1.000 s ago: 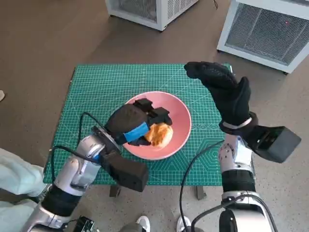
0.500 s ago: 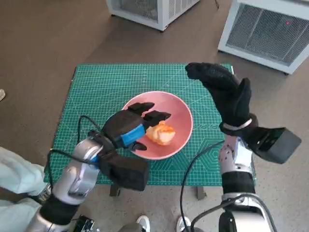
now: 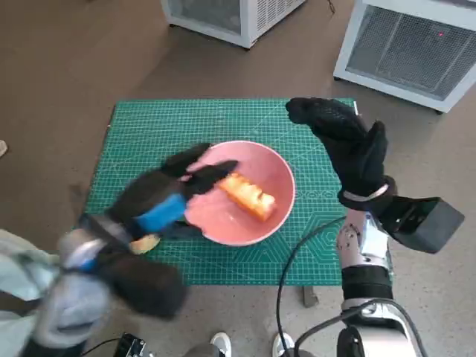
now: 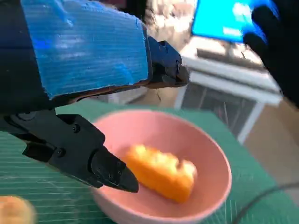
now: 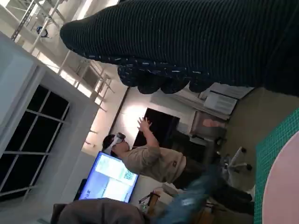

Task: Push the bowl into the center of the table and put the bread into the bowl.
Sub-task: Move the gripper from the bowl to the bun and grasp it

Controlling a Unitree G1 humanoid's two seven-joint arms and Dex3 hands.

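— Surface? Brown floor, green mat (image 3: 149, 134) over the table, two white cabinets (image 3: 405, 44) past the far edge.
— Bowl (image 3: 279, 167)? Pink, near the mat's middle, slightly toward the near edge.
— Bread (image 3: 249, 195)? Inside the bowl, lying flat.
— Left hand (image 3: 160, 201)? Blurred, fingers spread, holding nothing, fingertips over the bowl's left rim.
— Right hand (image 3: 349, 145)? Raised above the mat's far right corner, fingers apart, empty.

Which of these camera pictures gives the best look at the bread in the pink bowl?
The left wrist view: the bread fills the middle of the bowl, close and unobstructed. The head view shows it smaller, from above, lying inside the bowl. The right wrist view shows only a sliver of pink rim, no bread.
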